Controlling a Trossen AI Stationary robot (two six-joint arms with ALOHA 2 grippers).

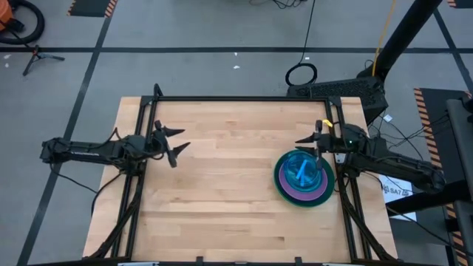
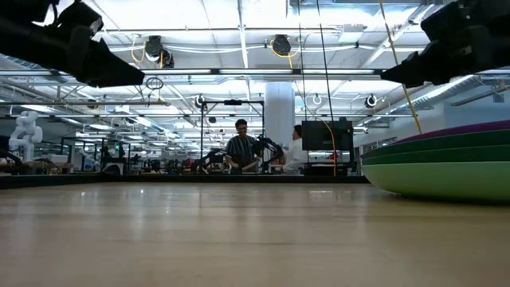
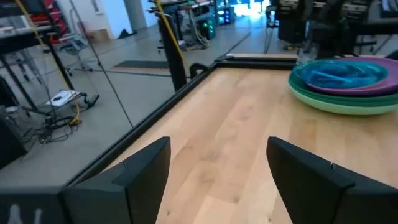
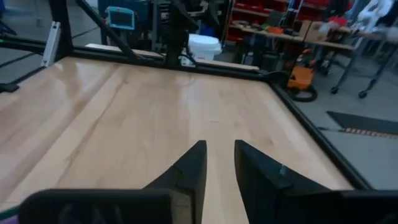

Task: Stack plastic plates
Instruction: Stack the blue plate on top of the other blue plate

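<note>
The plastic plates stand in one stack (image 1: 303,177) on the table's right half, resting on a large green plate. A cyan-blue plate lies on top, with a purple rim and green rims (image 2: 446,163) below it. No orange or black plate shows. The stack also appears in the left wrist view (image 3: 345,81). My left gripper (image 1: 177,144) hovers open over the table's left part, far from the stack (image 3: 217,155). My right gripper (image 1: 304,140) hangs just beyond the stack's far side, its fingers a narrow gap apart (image 4: 219,149), over bare wood.
Black frame rails (image 1: 244,98) run along the table's edges, and both arms' bases sit at the left and right sides. Bare wood (image 1: 229,192) spreads between the left gripper and the stack. Two people (image 2: 241,147) stand far off in the room behind the table.
</note>
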